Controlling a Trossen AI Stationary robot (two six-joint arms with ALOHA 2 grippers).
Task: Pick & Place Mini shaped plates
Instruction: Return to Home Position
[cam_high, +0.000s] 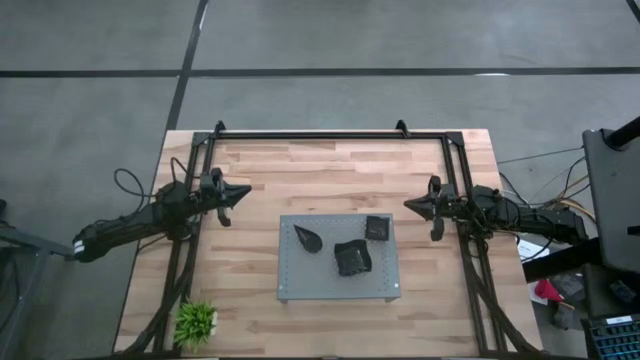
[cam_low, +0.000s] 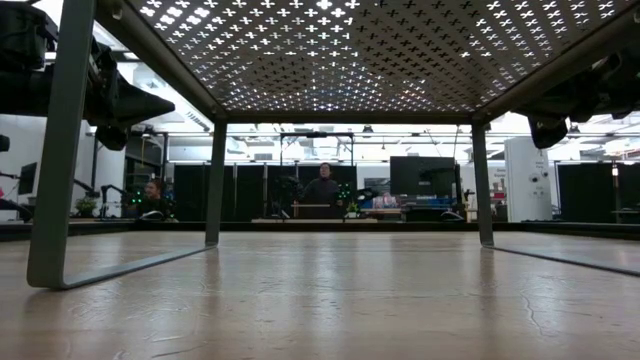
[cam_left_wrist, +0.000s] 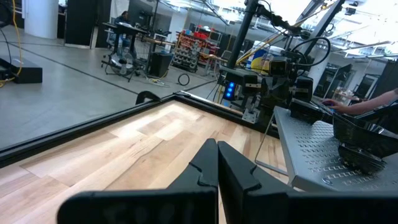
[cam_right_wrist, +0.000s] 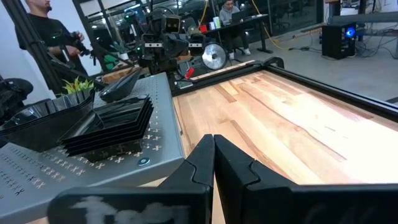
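The mini shaped plates are small black dishes on the grey perforated board (cam_high: 338, 285) at the table's middle. There is a teardrop pile (cam_high: 307, 238), a middle stack (cam_high: 352, 258) and a square stack (cam_high: 377, 228). In the right wrist view the square stack (cam_right_wrist: 112, 127) rests flat on the board, with teardrop dishes (cam_right_wrist: 121, 87) behind it. My left gripper (cam_high: 245, 190) hangs shut and level left of the board, its tips (cam_left_wrist: 217, 149) together. My right gripper (cam_high: 408, 204) hangs shut and level right of the board, its tips (cam_right_wrist: 213, 142) together. Neither holds anything.
The board stands on metal legs (cam_low: 60, 150) above the wooden table. A small green plant (cam_high: 196, 322) sits at the near left corner. A black frame (cam_high: 330, 135) runs along the table's far and side edges. People (cam_low: 322, 190) are in the room beyond.
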